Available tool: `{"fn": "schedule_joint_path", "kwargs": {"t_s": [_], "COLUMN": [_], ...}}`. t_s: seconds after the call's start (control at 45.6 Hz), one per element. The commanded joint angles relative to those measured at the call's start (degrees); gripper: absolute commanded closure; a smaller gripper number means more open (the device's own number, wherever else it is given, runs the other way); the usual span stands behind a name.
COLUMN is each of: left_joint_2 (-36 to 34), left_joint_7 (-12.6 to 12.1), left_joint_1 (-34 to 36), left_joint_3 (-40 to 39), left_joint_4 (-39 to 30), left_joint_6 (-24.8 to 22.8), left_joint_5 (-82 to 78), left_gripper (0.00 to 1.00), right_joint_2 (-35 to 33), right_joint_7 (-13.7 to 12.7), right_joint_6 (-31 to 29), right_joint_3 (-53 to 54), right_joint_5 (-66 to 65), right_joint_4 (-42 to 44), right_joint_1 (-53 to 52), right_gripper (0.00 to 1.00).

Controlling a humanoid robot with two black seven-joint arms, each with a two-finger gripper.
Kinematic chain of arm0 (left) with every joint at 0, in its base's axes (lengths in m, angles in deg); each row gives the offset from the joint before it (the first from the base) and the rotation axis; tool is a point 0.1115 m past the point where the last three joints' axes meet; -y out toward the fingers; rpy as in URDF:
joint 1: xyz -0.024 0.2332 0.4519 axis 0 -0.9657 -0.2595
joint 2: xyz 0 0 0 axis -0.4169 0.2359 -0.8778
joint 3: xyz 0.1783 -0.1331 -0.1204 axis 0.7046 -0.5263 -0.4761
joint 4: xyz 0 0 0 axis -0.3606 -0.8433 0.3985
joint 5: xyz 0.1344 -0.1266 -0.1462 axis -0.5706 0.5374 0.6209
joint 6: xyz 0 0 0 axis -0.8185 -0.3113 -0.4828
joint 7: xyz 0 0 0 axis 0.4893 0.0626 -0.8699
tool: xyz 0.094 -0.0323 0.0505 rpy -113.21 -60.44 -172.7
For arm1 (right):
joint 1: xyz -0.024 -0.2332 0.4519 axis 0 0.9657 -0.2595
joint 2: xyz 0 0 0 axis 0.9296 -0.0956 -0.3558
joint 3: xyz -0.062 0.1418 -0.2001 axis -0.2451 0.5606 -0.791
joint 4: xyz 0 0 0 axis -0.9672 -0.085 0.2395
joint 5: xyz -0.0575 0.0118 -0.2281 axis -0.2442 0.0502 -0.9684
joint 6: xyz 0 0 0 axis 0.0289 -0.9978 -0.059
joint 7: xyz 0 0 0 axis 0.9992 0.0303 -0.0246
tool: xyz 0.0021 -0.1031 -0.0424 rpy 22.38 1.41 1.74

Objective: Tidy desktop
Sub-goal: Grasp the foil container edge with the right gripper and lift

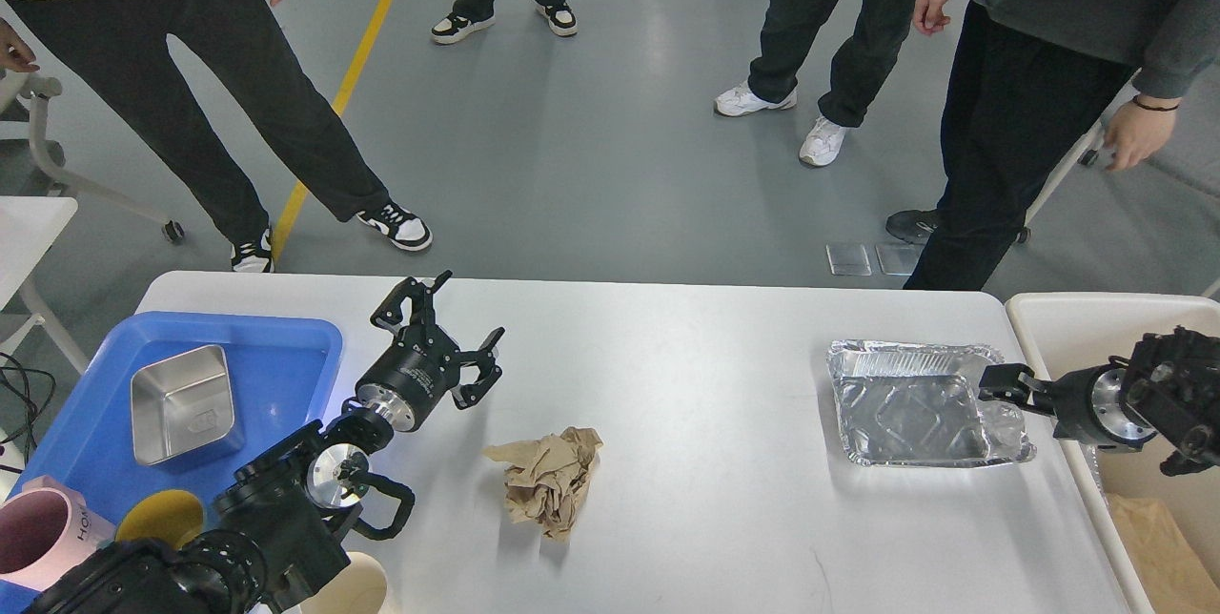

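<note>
The white desktop (686,376) holds a crumpled brown paper ball (548,482) in front of centre and an empty foil tray (905,409) at the right. My left gripper (440,333) is open and empty, hovering left of the paper and beside the blue tray. My right gripper (1006,387) comes in from the right and reaches the foil tray's right rim. Only one finger (1001,376) shows clearly, lying over the rim. I cannot tell whether it grips the rim.
A blue tray (286,347) at the left holds a steel square bowl (181,401), a pink mug (38,538) and a yellow disc (162,517). A white bin (1077,318) with brown paper stands at the right. Several people stand beyond the far edge.
</note>
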Motion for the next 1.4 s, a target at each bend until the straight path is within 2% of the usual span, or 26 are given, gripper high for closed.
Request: {"fn": "schedule_joint_path", "kwargs": {"t_s": [0.0,0.088,0.263,0.504,0.614,0.745,0.811,1.14,1.337,1.381], "left_joint_2": [0.0,0.0,0.0,-0.18,-0.18,-0.18,-0.18,-0.18,-0.18,-0.18], "left_joint_7": [0.0,0.0,0.0,0.0,0.0,0.0,0.0,0.09,0.88,0.88], "left_joint_1": [-0.06,-0.06,-0.06,-0.06,-0.15,-0.59,-0.67,-1.29,-1.29,-1.29], "left_joint_3": [0.0,0.0,0.0,0.0,0.0,0.0,0.0,0.0,0.09,0.09], "left_joint_4": [0.0,-0.09,-0.09,0.0,0.0,-0.09,-0.09,-0.09,-0.09,-0.09], "left_joint_6": [0.0,0.0,0.0,-0.18,-0.27,-0.27,-0.27,-0.53,-0.62,-0.62], "left_joint_5": [0.0,0.0,0.0,0.0,0.0,0.0,0.0,0.09,0.09,0.09], "left_gripper": [0.04,0.04,0.04,0.04,0.04,0.04,0.04,0.04,0.04,0.04], "right_joint_2": [3.49,6.22,9.21,10.36,11.24,11.32,11.32,11.41,11.67,11.68], "right_joint_7": [3.71,5.39,6.0,6.09,6.53,6.71,6.71,6.71,6.79,6.79], "right_joint_6": [2.45,3.33,6.23,9.22,9.92,9.92,10.1,10.54,10.54,10.54], "right_joint_3": [-4.71,-6.56,-9.63,-14.2,-15.17,-15.35,-15.35,-15.35,-15.35,-15.35], "right_joint_5": [-0.1,-0.1,-0.01,-0.01,-0.01,-0.01,-0.01,0.08,0.08,0.08], "right_joint_4": [5.3,9.08,11.37,12.95,14.27,14.45,14.54,14.54,14.54,14.54], "right_joint_1": [-0.08,-0.08,-0.08,0.36,0.54,0.71,0.98,1.59,2.03,2.12], "right_gripper": [0.01,0.02,0.05,0.31,0.39,0.58,0.64,0.77,0.81,0.85]}}
